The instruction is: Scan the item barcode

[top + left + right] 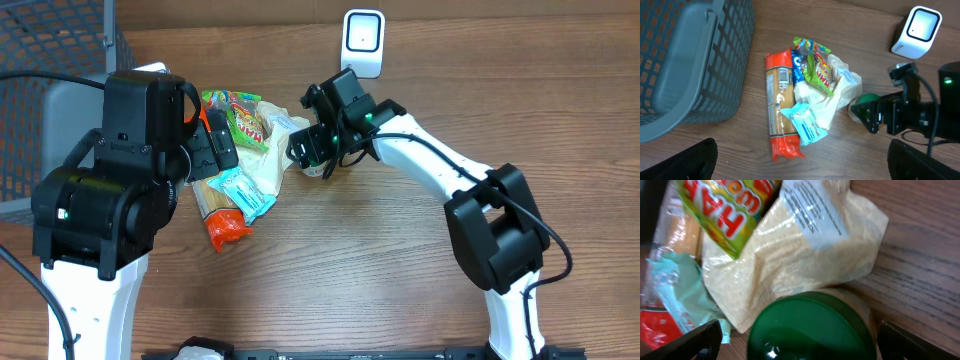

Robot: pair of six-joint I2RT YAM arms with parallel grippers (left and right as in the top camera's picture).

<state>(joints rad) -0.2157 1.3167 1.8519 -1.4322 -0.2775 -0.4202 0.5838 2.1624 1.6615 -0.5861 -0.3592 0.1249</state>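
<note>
The green-lidded jar (pixel 810 317) sits on the wooden table (pixel 380 270) at the right edge of a pile of packets, touching a pale bag of grain (pixel 805 250). Its lid faces the right wrist camera, so its axis seems to run roughly upright, though the tilt is hard to judge. The right gripper (pixel 797 332) is spread wide, one finger either side of the jar, gripping nothing. The left gripper (pixel 802 160) hangs fully open and empty above the pile. The white scanner (pixel 362 40) stands well apart.

Grey mesh basket (pixel 692 57) — left on the wooden table (pixel 350 260).
</note>
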